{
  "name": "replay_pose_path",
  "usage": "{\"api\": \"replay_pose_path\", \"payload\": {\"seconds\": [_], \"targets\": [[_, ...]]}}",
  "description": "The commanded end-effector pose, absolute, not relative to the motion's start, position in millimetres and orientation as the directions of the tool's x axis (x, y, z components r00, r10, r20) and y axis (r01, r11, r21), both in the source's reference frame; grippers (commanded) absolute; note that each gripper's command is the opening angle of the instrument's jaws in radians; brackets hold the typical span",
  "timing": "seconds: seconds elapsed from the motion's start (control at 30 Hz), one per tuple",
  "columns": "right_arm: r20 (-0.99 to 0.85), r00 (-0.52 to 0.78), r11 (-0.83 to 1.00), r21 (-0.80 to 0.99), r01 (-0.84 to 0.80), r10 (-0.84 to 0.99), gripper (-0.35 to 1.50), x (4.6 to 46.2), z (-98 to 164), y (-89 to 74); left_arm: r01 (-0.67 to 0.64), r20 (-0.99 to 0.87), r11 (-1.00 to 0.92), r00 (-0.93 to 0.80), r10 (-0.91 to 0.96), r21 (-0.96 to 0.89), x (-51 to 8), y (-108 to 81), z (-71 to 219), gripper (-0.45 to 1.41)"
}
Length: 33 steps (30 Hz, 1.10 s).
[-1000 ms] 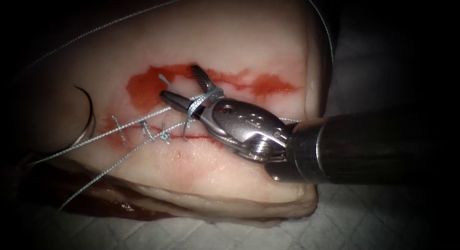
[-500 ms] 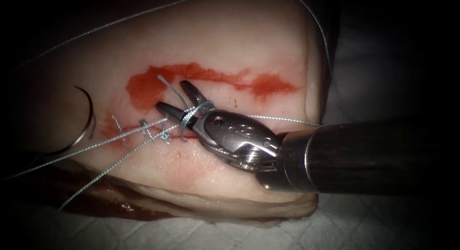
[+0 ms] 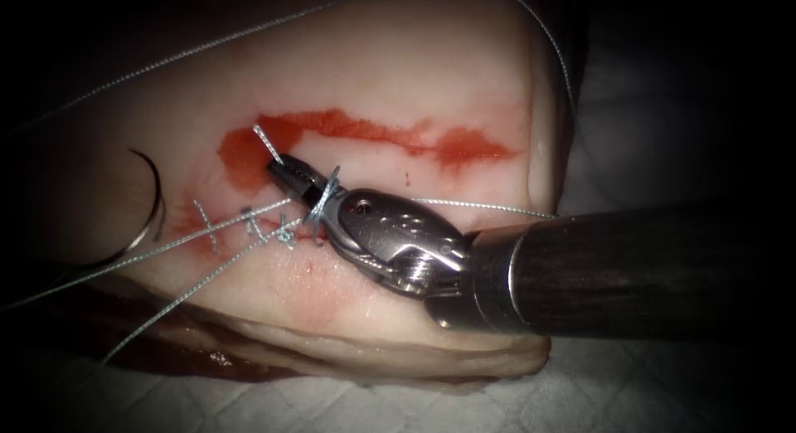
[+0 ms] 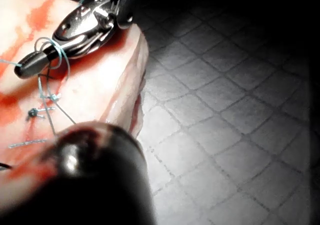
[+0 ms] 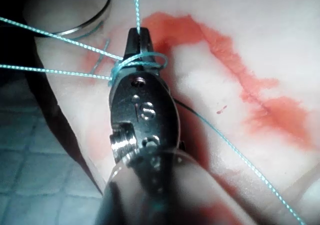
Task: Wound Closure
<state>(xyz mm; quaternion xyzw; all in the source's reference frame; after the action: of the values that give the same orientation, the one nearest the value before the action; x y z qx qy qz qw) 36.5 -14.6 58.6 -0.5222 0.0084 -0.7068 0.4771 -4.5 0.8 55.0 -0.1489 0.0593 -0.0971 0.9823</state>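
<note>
The right arm's tool (image 3: 286,169) has its fingers (image 5: 138,41) closed on a short free end of thread (image 3: 264,140), which sticks out just past the tips, while a loop of the same thread is wrapped around the fingers behind the tips and two strands run away from the loop across the tissue (image 3: 431,85). The curved needle (image 3: 151,202) lies free on the tissue well beyond the fingertips, left of the stitched cut (image 3: 249,226), held by neither tool. The left arm's dark shaft (image 4: 95,180) shows close up in the left wrist view, and whether its fingers are open or closed cannot be told.
</note>
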Motion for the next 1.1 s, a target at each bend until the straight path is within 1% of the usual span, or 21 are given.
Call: {"api": "replay_pose_path", "payload": {"seconds": [0.03,0.13,0.27,0.37,0.47,0.6,0.7,0.8,0.9,0.93,1.1], "targets": [[0.721,0.012,-0.535,-0.525,0.662,-0.693,-0.35,37.3,58.7,-14.4,0.174,-0.088,0.936,0.974,-0.209,-0.305,-4.9,0.5,55.5,-0.45],[0.679,0.025,-0.497,-0.562,0.661,-0.734,-0.35,37.2,58.2,-14.6,0.178,-0.092,0.936,0.972,-0.215,-0.304,-4.8,0.8,55.5,-0.45],[0.667,0.026,-0.487,-0.569,0.662,-0.744,-0.35,37.0,57.9,-14.7,0.186,-0.097,0.932,0.969,-0.226,-0.312,-4.6,2.9,55.6,-0.45],[0.662,0.025,-0.487,-0.576,0.657,-0.749,-0.35,36.2,57.7,-14.9,0.256,-0.072,0.9,0.952,-0.299,-0.352,-4.5,7.2,56.6,-0.45],[0.663,0.024,-0.493,-0.581,0.648,-0.748,-0.35,35.9,57.7,-15.0,0.295,-0.059,0.876,0.938,-0.341,-0.383,-5.0,10.8,57.8,-0.45],[0.681,-0.021,-0.54,-0.561,0.627,-0.732,-0.35,35.5,57.7,-15.7,0.313,-0.057,0.827,0.923,-0.382,-0.467,-8.0,21.3,62.4,-0.45],[0.691,-0.045,-0.567,-0.552,0.611,-0.721,-0.35,35.3,57.4,-16.2,0.355,-0.038,0.795,0.904,-0.426,-0.493,-10.3,26.8,65.2,-0.45],[0.706,-0.075,-0.61,-0.548,0.572,-0.704,-0.35,34.8,57.0,-16.9,0.365,-0.055,0.776,0.889,-0.455,-0.514,-12.8,34.5,69.9,-0.45],[0.714,-0.1,-0.638,-0.543,0.546,-0.693,-0.35,34.5,57.0,-17.4,0.367,-0.04,0.737,0.882,-0.469,-0.567,-13.9,38.7,73.0,-0.45],[0.718,-0.109,-0.65,-0.54,0.535,-0.687,-0.35,34.3,57.1,-17.7,0.336,-0.062,0.733,0.887,-0.457,-0.591,-14.6,40.9,74.6,-0.45],[0.732,-0.159,-0.698,-0.527,0.485,-0.663,-0.35,34.0,57.0,-18.7,0.321,-0.071,0.702,0.881,-0.467,-0.636,-16.9,45.4,77.3,-0.45]]}}
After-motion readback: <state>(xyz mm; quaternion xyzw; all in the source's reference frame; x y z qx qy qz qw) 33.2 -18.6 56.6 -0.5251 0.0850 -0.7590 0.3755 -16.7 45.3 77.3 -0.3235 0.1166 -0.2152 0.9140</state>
